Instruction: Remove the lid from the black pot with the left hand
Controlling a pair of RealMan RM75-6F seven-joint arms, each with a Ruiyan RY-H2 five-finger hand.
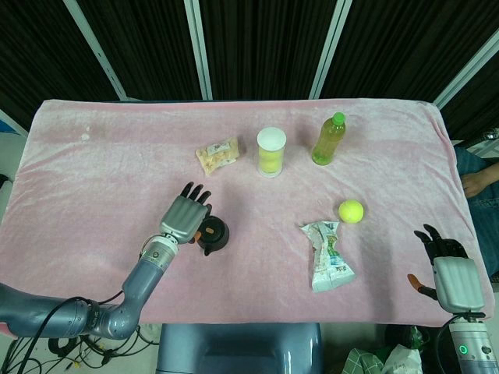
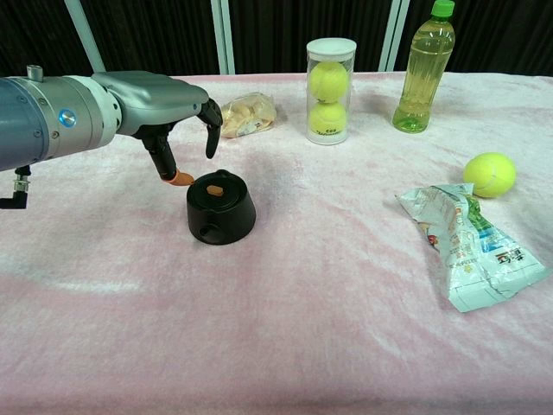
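Note:
A small black pot point(image 2: 220, 213) point(image 1: 213, 236) sits on the pink cloth with its black lid point(image 2: 217, 188) on, a small tan knob on top. My left hand point(image 2: 160, 108) point(image 1: 185, 215) hovers just above and to the left of the pot, fingers spread and hanging down, holding nothing. Its orange-tipped thumb hangs close beside the lid's left rim; I cannot tell if it touches. My right hand point(image 1: 452, 273) rests open near the table's front right edge, far from the pot.
A clear tube of tennis balls point(image 2: 330, 89), a green-capped bottle point(image 2: 422, 69) and a snack bag point(image 2: 247, 114) stand behind the pot. A loose tennis ball point(image 2: 490, 174) and a crumpled packet point(image 2: 471, 245) lie to the right.

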